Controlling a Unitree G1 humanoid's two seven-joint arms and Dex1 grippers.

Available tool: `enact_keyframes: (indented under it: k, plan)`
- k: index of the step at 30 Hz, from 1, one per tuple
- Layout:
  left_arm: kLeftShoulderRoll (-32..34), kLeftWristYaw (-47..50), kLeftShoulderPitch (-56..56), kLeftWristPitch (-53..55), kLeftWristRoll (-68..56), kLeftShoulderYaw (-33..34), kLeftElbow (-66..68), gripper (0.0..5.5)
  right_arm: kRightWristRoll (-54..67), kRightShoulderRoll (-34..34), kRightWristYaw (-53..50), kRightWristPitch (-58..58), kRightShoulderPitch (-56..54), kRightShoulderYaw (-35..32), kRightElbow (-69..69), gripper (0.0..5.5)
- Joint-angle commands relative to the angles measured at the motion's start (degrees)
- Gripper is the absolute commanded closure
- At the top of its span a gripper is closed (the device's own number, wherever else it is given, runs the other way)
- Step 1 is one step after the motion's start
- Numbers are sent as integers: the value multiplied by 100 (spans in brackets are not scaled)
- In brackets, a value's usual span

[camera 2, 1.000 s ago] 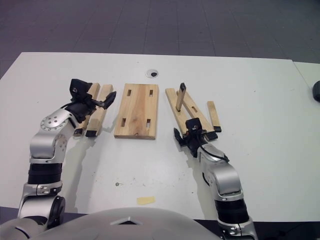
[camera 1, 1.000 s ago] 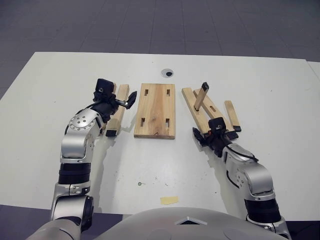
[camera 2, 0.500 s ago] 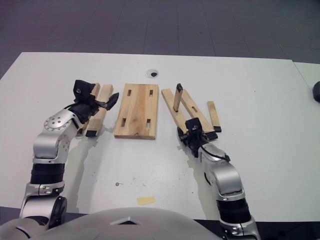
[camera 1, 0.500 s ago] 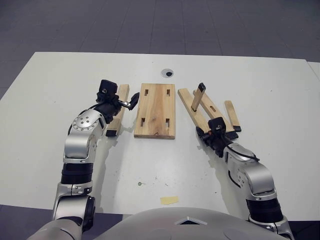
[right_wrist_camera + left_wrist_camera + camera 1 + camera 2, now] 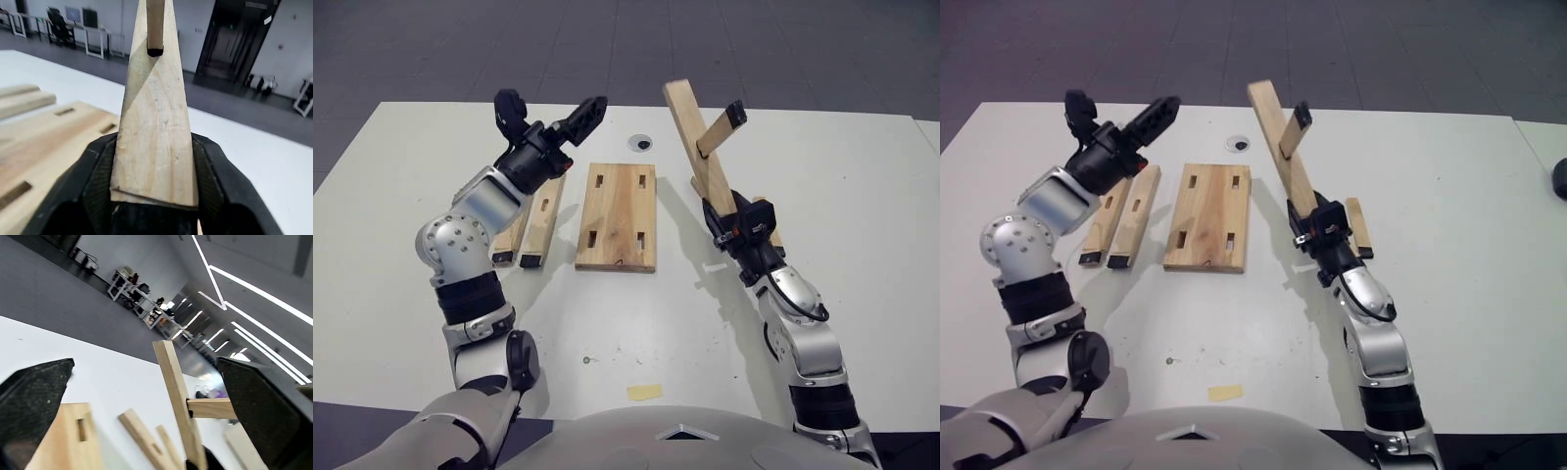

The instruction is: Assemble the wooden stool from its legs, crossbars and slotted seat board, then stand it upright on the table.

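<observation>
The right end effector (image 5: 736, 227) is clamping the lower end of a leg (image 5: 697, 147) with a crossbar (image 5: 720, 127) plugged in, holding it tilted above the worktop (image 5: 411, 196). The left end effector (image 5: 551, 108) is hovering wide open and empty. The slotted seat board (image 5: 618, 217) is lying flat between them. Passing this leg to the left end effector looks like the step in hand, calling for careful alignment.

Left hand (image 5: 551, 110) aloft, splayed wide; right hand (image 5: 734, 223) lower, level, clamped tight.
</observation>
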Motion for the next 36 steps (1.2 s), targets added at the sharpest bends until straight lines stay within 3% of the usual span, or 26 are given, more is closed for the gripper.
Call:
enact_keyframes:
  k: [1,9,14,36]
  plan:
    - [-162,907,-476,447,-818,180,241,10,-68,42,277,-557,-147,223,3,346]
    - [-215,1595,-550,405,-1558,41,349,10,-132,92,570,-730,-134,584,9,346]
    - [-146,1643,-546,242,-1631,-36,407,72,161,156,796,-589,-130,579,-12,346]
    - [453,1423,-312,-25,-1838,-394,104,438,244,182,926,-424,-52,649,-98,346]
